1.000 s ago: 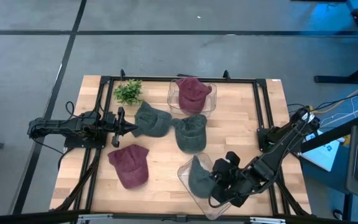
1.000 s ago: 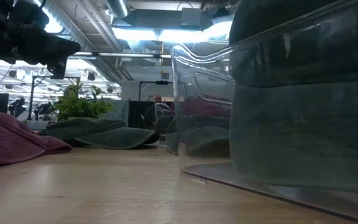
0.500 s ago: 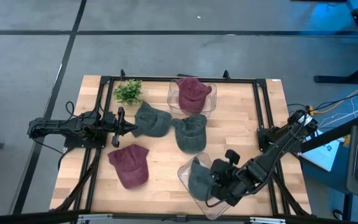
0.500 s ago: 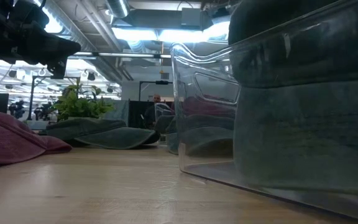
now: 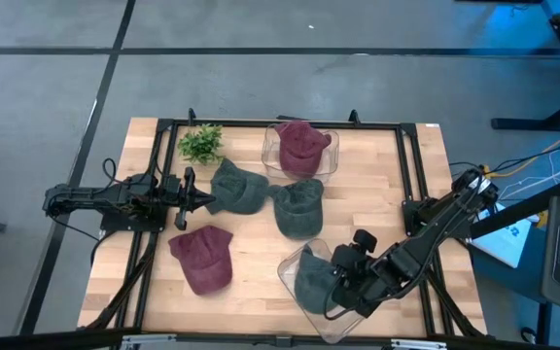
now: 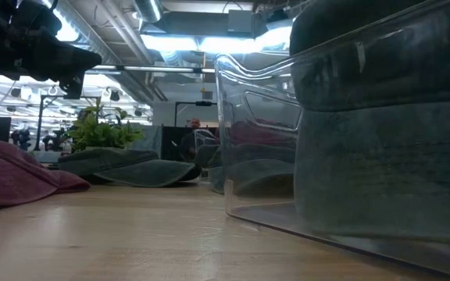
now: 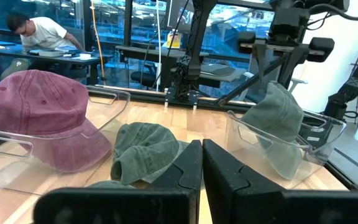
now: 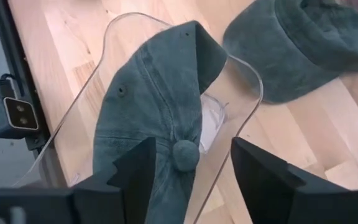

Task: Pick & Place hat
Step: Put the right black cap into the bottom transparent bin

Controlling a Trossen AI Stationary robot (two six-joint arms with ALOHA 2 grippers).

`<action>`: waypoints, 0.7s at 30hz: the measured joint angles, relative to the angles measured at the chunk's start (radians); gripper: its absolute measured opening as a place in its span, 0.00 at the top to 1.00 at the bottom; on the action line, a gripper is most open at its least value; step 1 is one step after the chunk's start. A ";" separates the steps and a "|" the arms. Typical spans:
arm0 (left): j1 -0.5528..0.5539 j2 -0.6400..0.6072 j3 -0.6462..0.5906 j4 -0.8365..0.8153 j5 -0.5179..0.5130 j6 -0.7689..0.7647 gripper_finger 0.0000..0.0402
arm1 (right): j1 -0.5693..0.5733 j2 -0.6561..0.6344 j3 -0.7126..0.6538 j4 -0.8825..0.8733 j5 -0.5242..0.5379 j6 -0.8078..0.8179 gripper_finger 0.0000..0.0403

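Observation:
A grey-green hat [image 5: 311,280] stands on edge in the clear bin [image 5: 290,264] at the table's near side, crown up, leaning on the bin's wall [image 8: 247,81]. My right gripper [image 8: 194,171] hangs open just above it. Its fingers stand to either side of the crown button [image 8: 185,155], and in the right wrist view they are clear of the hat [image 7: 278,127]. My left gripper [image 5: 207,201] waits shut and level at the table's left side, with nothing in it [image 7: 201,168].
A maroon hat [image 5: 302,146] fills a second clear bin [image 5: 268,154] at the far side. Two grey-green hats [image 5: 236,187] [image 5: 299,207] and a maroon hat [image 5: 204,259] lie loose on the wood. A small plant [image 5: 200,144] stands far left. Black rails [image 5: 411,165] frame the table.
My right gripper has turned its wrist a little while staying over the near bin. The grey-green hat stays in the bin.

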 joint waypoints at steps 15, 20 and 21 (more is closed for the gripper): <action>0.000 0.000 0.000 0.000 0.000 0.000 0.97 | -0.007 -0.113 0.000 0.000 0.073 -0.091 0.44; 0.000 0.000 0.000 0.000 0.000 0.000 0.97 | -0.007 -0.153 0.000 -0.006 0.111 -0.120 0.44; 0.000 0.000 0.000 0.000 0.000 0.000 0.97 | -0.007 -0.159 0.000 -0.007 0.116 -0.131 0.44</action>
